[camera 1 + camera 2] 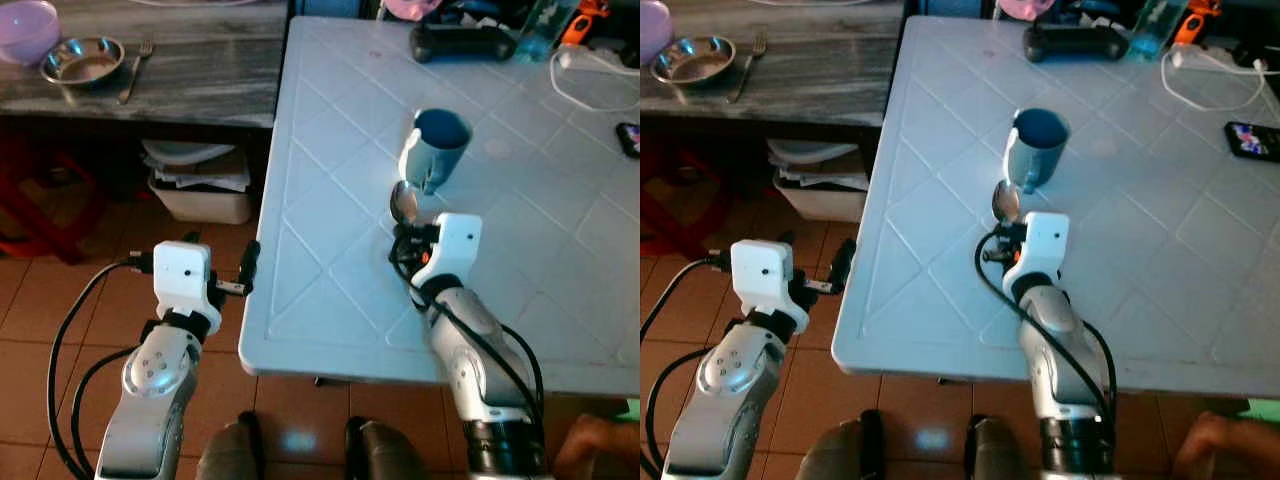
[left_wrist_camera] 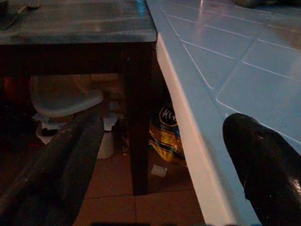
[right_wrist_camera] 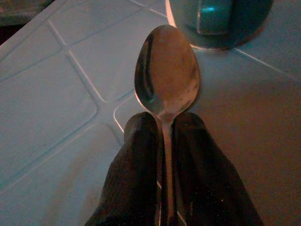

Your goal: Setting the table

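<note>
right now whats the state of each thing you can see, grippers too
blue ceramic mug: upright on the white table, handle toward the robot
silver metal spoon: held, bowl forward, near the mug
right gripper: shut on the spoon's handle
left gripper: open, beside the table's edge
steel bowl: upright on the dark wooden table

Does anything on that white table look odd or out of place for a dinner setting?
Yes: a black game controller, a white cable and a phone clutter the white table's far side. The blue mug stands upright, nothing spilled; the right gripper holds a spoon.
</note>
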You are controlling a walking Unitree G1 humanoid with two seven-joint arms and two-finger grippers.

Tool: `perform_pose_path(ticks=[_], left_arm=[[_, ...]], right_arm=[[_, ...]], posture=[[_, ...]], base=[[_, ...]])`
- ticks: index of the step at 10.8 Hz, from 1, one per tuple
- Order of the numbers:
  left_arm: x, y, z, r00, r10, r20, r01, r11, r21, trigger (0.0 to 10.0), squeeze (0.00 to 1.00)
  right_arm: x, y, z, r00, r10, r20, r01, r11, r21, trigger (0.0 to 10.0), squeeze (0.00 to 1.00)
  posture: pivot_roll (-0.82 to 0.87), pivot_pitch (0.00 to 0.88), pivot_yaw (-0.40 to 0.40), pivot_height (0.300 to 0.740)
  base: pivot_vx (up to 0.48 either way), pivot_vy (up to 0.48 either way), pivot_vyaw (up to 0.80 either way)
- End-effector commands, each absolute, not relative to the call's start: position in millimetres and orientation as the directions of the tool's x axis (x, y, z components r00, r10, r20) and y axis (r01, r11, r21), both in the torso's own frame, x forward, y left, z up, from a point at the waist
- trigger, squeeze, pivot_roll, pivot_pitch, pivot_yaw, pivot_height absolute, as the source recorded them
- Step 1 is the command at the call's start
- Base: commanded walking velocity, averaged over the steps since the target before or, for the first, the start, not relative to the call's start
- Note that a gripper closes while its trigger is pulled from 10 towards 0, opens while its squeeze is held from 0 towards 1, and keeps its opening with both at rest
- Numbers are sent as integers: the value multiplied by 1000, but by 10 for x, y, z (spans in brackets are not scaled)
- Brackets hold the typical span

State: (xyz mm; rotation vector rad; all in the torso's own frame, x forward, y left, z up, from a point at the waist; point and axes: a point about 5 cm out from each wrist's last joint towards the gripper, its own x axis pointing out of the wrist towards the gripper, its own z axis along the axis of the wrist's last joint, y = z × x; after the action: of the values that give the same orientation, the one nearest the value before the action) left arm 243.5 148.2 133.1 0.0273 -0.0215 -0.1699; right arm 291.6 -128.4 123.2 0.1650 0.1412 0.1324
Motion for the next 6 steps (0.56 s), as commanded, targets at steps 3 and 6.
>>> perform_pose_path(ticks=[3, 6], left_arm=[[2430, 1503, 1306, 987, -160, 14, 160, 987, 26, 10000, 0], [2435, 1491, 1300, 986, -164, 13, 164, 986, 26, 10000, 0]], right_arm=[[2752, -1394, 1017, 969, 163, -186, -135, 979, 152, 10000, 925], [2708, -1530, 842, 952, 129, -277, -94, 986, 136, 6314, 0]], posture=[[21, 212, -6, 740], [24, 210, -6, 740]], base=[[0, 0, 0], [0, 0, 0]])
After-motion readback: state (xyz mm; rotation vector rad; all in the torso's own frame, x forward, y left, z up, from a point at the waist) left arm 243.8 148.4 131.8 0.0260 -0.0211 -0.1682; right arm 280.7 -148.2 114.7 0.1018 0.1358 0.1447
